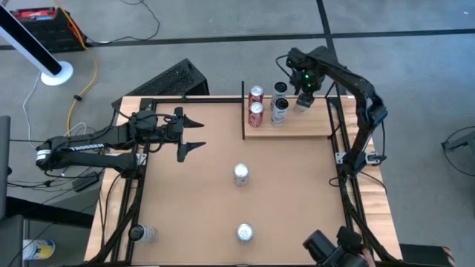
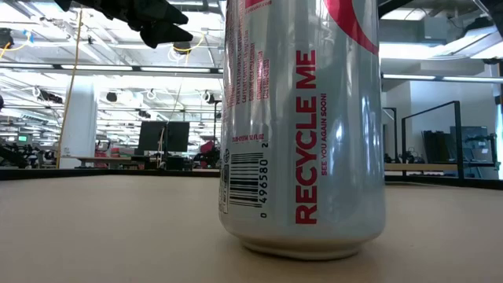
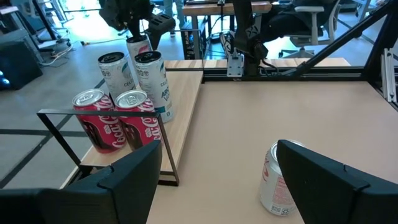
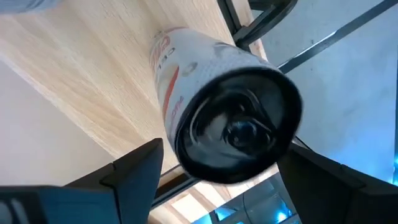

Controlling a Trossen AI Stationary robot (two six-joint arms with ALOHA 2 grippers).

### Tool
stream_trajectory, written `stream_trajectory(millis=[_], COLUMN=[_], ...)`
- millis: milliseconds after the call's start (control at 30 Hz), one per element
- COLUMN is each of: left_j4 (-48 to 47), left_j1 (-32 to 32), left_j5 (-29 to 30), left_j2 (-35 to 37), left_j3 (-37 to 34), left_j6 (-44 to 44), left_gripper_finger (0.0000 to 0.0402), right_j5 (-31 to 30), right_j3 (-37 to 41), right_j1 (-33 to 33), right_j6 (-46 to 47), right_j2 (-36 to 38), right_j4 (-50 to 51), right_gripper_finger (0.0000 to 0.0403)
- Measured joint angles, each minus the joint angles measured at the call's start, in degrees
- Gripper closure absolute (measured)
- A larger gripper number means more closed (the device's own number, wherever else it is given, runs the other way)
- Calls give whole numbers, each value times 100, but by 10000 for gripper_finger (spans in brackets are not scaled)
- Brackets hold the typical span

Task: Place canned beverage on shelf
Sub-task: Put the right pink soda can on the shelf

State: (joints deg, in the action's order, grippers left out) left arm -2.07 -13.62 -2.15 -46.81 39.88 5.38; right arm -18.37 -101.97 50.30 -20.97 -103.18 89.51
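A: Any labels readable?

B: On the can (image 2: pixel 302 126) closest to the low camera, "RECYCLE ME" is printed in red, "SEE YOU AGAIN SOON!" beside it, and a barcode ending 496580 2. "Coca-Cola" script is partly seen on the two red cans (image 3: pixel 115 118). Teal lettering is carried by the two white cans (image 3: pixel 135 78) behind them, but it can't be read. "TROSSEN" is marked on the left arm (image 1: pixel 82 147).

A: Shelf contents?

B: On the shelf (image 1: pixel 312 124), four cans are grouped at the end by the black bar (image 1: pixel 243 110): the red pair nearest the bar, the white pair just beside them. A fifth can (image 4: pixel 217 102), white with red print and a dark top, stands on the shelf's far corner.

A: Which claw is by it?

B: The right gripper (image 1: pixel 305 95). Its fingers are set either side of that can (contact with the sides can't be confirmed from the wrist view, but the can sits between them). The can's base is touching the board.

A: Left side?

B: The left gripper (image 1: pixel 194 133) is parked over the table's left half, jaws spread wide, nothing held.

A: Anything else on the table?

B: Two silver cans (image 1: pixel 242 175) are standing on the tabletop (image 1: pixel 193 215), one mid-table and one near the front edge, well apart from the shelf.
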Motion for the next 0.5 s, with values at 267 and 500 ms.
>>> stream_trajectory(millis=[267,500], left_j4=[2,-5], left_j1=[0,1], left_j5=[94,103], left_j2=[0,0], left_j3=[0,0], left_j6=[-1,-52], left_gripper_finger=[100,100], right_j5=[-7,86], right_j3=[0,52], right_j1=[-2,-1], right_j6=[-35,369], right_j2=[568,1099], right_j4=[-7,-34], right_gripper_finger=[74,94])
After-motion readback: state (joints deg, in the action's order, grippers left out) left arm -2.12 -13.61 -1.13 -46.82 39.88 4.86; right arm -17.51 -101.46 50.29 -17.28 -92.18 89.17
